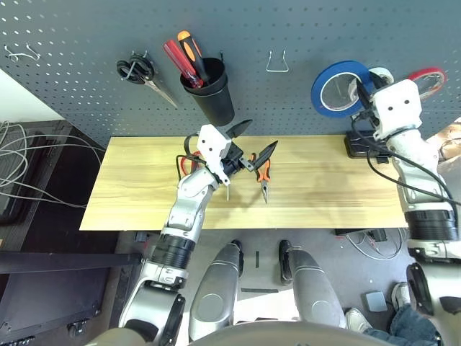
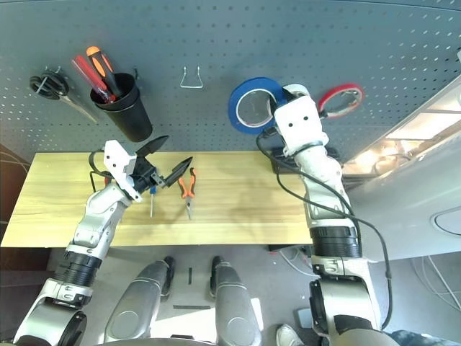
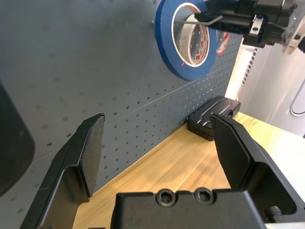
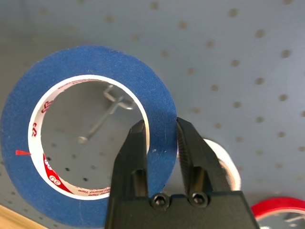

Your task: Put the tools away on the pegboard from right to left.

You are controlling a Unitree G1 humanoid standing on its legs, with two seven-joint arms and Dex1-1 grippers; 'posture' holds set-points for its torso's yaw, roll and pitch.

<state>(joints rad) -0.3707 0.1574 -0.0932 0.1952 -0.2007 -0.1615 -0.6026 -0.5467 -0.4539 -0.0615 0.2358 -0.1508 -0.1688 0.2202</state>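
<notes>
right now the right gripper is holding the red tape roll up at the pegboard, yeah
Not quite: the right gripper holds the blue tape roll, not the red one, up at the pegboard. The right wrist view shows its fingers pinching the blue wall.

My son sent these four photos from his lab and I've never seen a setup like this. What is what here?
This is a humanoid robot with two silver arms, each ending in a hand of two black fingers. Two pictures look down from its head; the other two come from cameras on its wrists.

It faces a light wooden table below a dark grey perforated pegboard. On the table lie orange-and-black-handled pliers and a small blue-handled screwdriver.

The right hand grips the wall of a blue tape roll with a metal hook showing through its hole. The left hand hangs open over the table, holding nothing.
</notes>
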